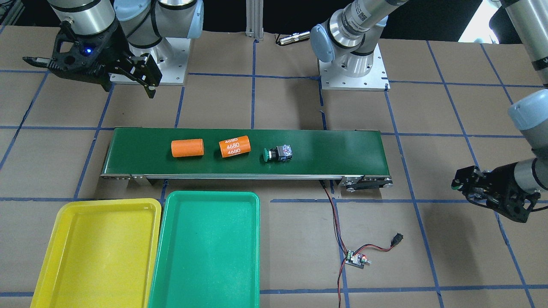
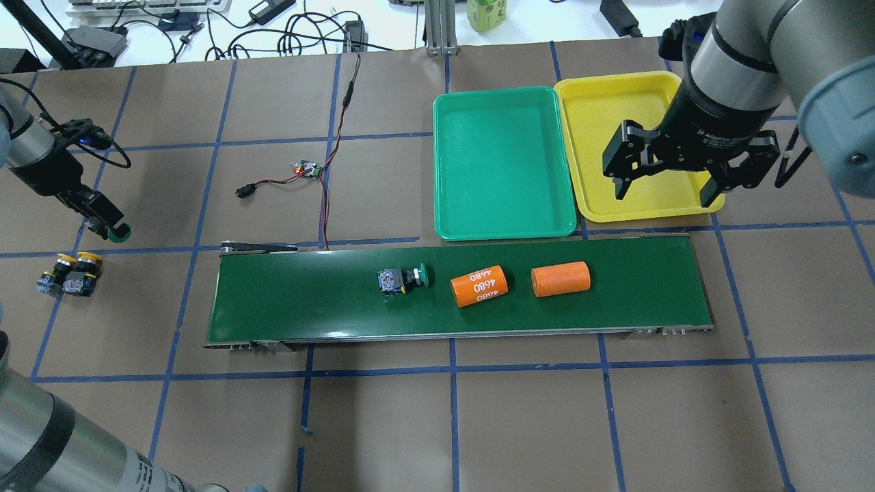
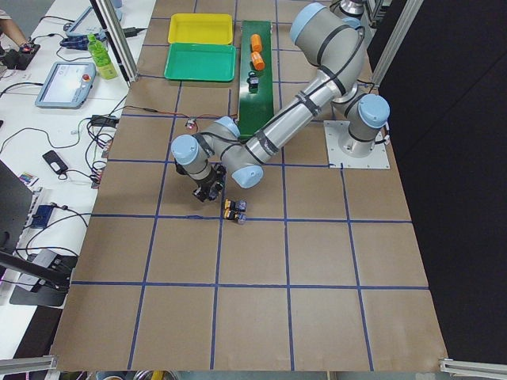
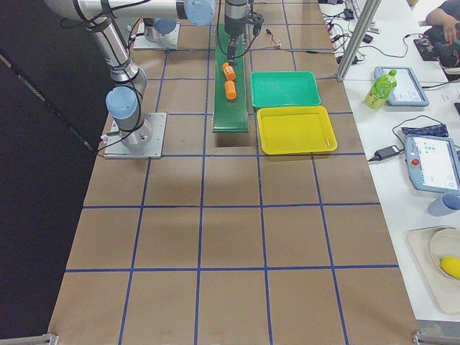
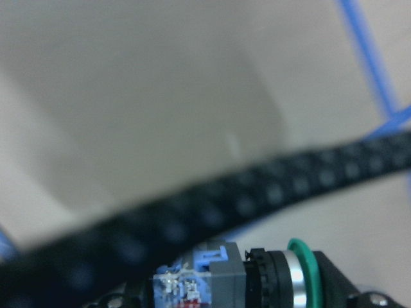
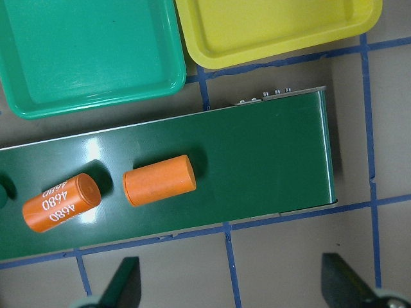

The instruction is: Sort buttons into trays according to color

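Our left gripper (image 2: 109, 224) is clamping a green-capped button (image 2: 119, 234) beyond the end of the conveyor (image 2: 307, 301). A second green button (image 2: 403, 279) is lying on that belt; two yellow-capped buttons (image 2: 71, 272) are sitting together on the table (image 2: 547, 424). Our right gripper (image 2: 663, 195) is hanging spread open high over the belt, beside the yellow and green trays (image 2: 502, 229). One orange cylinder (image 2: 478, 285) is showing "4680".

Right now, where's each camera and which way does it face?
Front-facing: across the table, facing the robot; belt, both bases, right gripper upper left.
Overhead: behind the robot, looking forward and down; left gripper at left, right gripper at right.
Exterior left: table's left end; left arm near.
Exterior right: table's right end; right arm near.
Left wrist: close on its held green-capped button; cable across.
Right wrist: straight down on the belt; fingertips at bottom.
Shared: front-facing and overhead both show the orange cylinders.
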You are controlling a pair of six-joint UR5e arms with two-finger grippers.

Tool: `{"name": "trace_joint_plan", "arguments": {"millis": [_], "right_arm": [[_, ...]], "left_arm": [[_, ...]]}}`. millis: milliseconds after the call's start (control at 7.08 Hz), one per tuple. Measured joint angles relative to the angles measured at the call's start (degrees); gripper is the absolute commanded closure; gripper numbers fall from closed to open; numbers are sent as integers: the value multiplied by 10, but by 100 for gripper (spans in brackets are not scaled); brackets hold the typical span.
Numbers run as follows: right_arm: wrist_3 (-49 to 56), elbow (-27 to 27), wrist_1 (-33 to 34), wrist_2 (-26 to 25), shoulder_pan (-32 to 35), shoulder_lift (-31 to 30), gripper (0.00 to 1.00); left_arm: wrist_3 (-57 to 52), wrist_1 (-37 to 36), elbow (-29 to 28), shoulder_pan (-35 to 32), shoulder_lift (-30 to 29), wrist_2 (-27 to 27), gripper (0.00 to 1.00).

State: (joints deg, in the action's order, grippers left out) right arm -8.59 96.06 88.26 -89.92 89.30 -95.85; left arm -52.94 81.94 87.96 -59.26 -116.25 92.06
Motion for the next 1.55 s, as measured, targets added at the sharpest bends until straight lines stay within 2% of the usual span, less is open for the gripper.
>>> {"name": "trace_joint_plan", "arguments": {"millis": [141,424,565,847,988,1129,1553], "right_arm": [[0,0,0,0,0,1,0],[0,0,1,1,0,1,0],[-1,0,1,1,0,1,0],[-48,0,2,1,1,1,0],[-117,0,1,3,3,1,0],[-186,0,1,6,4,-1,0],[-368,0,-1,5,6,-17,0]], "left_arm": [[103,29,30,-33,52,-2,100],[269,36,131,-97,145,-30,100],[326,16,175,-130,178,-42,100],[417,-61,240,-201,203,-49,100],[441,-96,263,-226,200,-50,21],[454,-127,281,-241,193,-50,0],[475,-162,295,-247,186,-59,0]]}}
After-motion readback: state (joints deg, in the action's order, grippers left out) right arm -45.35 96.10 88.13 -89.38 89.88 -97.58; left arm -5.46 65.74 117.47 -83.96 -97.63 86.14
